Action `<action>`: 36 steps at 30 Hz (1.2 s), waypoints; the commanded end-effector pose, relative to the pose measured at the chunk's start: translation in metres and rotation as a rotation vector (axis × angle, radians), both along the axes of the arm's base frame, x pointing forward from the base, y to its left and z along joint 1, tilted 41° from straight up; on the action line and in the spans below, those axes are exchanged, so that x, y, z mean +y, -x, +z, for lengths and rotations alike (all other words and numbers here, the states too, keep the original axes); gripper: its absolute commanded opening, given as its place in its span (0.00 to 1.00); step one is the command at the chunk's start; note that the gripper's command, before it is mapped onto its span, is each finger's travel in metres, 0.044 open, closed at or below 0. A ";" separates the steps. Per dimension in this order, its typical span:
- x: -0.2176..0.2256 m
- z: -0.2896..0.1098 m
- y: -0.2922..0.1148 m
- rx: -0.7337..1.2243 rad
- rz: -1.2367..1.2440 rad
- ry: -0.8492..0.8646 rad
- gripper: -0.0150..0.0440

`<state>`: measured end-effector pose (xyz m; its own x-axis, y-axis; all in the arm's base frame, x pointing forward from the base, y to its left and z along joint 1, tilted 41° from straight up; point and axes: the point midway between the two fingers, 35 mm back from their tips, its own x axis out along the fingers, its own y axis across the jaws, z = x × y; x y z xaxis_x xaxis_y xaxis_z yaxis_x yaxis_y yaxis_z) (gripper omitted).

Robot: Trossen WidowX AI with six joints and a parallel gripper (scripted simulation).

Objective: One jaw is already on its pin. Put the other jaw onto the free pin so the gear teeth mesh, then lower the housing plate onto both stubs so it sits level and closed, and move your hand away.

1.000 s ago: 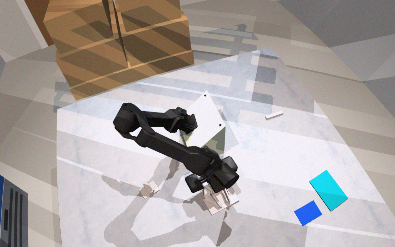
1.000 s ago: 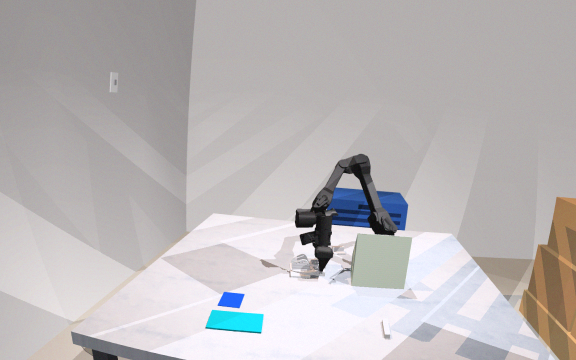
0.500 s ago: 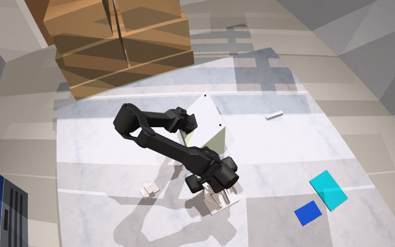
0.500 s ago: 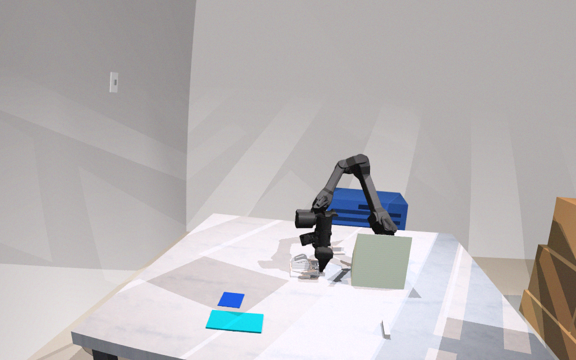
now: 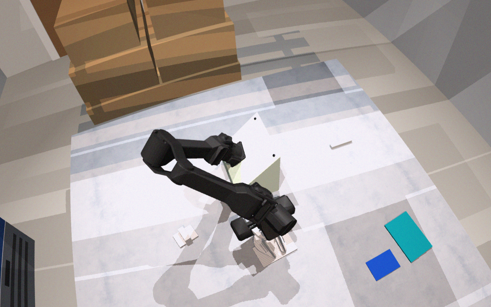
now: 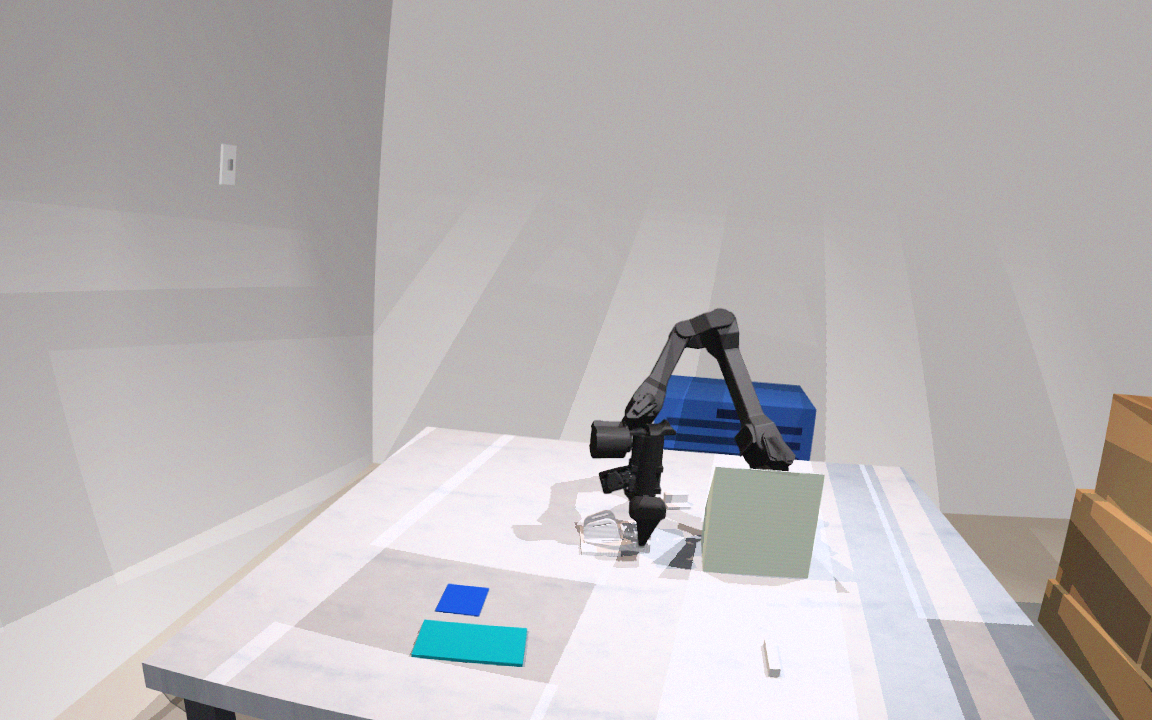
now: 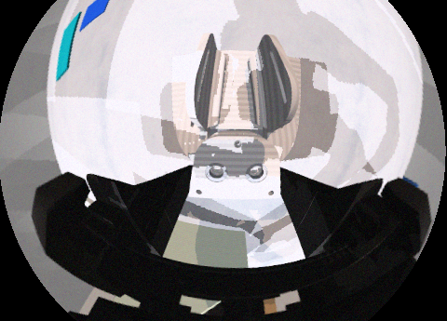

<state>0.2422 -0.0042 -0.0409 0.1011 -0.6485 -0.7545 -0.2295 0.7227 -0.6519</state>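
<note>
My gripper (image 7: 235,171) (image 6: 643,540) points down, shut on the housing plate (image 7: 236,157), a pale plate with two round holes. The plate lies between the fingertips, over the near end of the beige base (image 7: 279,144) (image 5: 265,262). Two long curved jaws, one left (image 7: 205,90) and one right (image 7: 278,90), stand side by side on the base, beyond the plate, with a gap between them. Whether their gear teeth mesh is hidden under the plate. I cannot tell whether the plate touches the stubs or is fully level. In the top view the arm hides the fingertips.
A pale green pedestal (image 5: 272,176) (image 6: 763,523) stands beside the arm. A small pale part (image 5: 185,236) (image 6: 677,499) and a thin bar (image 5: 341,144) (image 6: 772,659) lie on the table. A teal slab (image 5: 408,236) (image 6: 470,642) lies near a blue slab (image 5: 382,265) (image 6: 462,600).
</note>
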 end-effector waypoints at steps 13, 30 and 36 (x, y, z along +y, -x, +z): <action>-0.003 -0.003 0.001 0.005 0.004 0.005 0.85; -0.005 -0.005 0.001 0.005 0.004 0.005 0.85; -0.006 -0.006 0.001 0.005 0.004 0.005 0.85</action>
